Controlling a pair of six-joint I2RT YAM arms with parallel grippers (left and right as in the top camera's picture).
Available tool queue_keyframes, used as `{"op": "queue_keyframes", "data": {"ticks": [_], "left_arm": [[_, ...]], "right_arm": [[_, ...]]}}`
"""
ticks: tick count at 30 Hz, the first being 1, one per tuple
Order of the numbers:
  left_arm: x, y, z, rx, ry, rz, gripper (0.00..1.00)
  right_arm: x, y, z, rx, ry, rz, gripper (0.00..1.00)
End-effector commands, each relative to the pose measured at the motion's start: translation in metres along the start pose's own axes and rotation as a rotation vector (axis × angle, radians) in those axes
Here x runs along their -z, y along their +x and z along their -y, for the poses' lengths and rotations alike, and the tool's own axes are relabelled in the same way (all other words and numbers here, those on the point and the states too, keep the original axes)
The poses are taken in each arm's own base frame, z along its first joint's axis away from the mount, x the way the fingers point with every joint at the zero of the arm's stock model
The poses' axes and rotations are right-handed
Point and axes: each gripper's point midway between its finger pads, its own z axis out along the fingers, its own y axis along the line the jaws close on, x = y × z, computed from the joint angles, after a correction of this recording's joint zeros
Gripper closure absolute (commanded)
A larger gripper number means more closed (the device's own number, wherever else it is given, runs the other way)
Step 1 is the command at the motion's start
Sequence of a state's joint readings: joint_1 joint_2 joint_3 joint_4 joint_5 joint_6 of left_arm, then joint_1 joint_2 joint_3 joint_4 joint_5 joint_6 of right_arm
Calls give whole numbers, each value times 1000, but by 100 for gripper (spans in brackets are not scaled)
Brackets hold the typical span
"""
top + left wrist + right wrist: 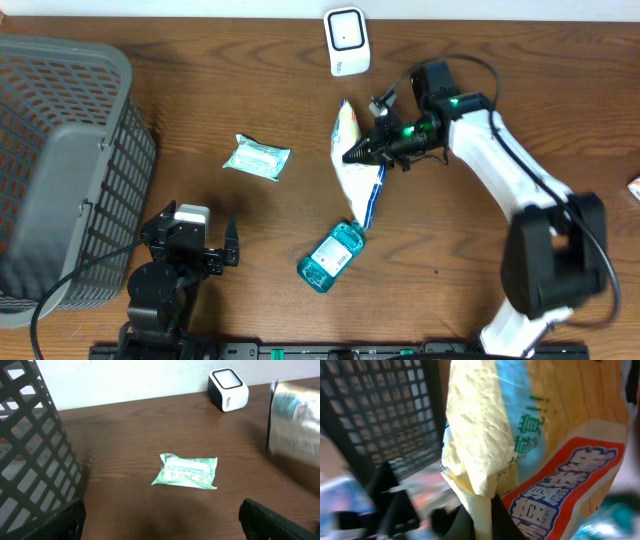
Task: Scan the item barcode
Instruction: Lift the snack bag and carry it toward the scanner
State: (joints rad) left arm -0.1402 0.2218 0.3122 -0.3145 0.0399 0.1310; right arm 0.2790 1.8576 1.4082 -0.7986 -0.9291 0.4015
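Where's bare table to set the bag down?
Free: back strip between basket and scanner; front patch between bottle and right arm base. Crowded: the middle, where packet, bottle and the bag in the right pincer cluster.

snack bag (pixel 480 435): green and white-on-red East Asian characters, not legible | scanner (pixel 228 390): side lettering too small to read

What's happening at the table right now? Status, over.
Status: right tool shut on bag, held up short of scanner. Meanwhile left tool open, idle by the basket. Nothing between bag and scanner.
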Motion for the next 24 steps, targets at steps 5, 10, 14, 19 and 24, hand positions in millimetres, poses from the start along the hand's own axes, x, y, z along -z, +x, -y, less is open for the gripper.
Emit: {"op": "queue_keyframes", "data": {"ticks": [5,10,14,19,24], "left_arm": [[0,0,1,1,4,2,2],[0,0,1,1,4,2,2],[0,0,1,1,4,2,2],[0,0,1,1,4,2,2],[0,0,1,1,4,2,2]], "right_arm": [[16,-7,-54,762,182,170,99],[6,-35,-54,970,352,259,99],[2,-66,-51,1091,519,350,99],[-17,-91,-62,1297,527,406,99],[-7,-151,-54,1334,670,612,99]]}}
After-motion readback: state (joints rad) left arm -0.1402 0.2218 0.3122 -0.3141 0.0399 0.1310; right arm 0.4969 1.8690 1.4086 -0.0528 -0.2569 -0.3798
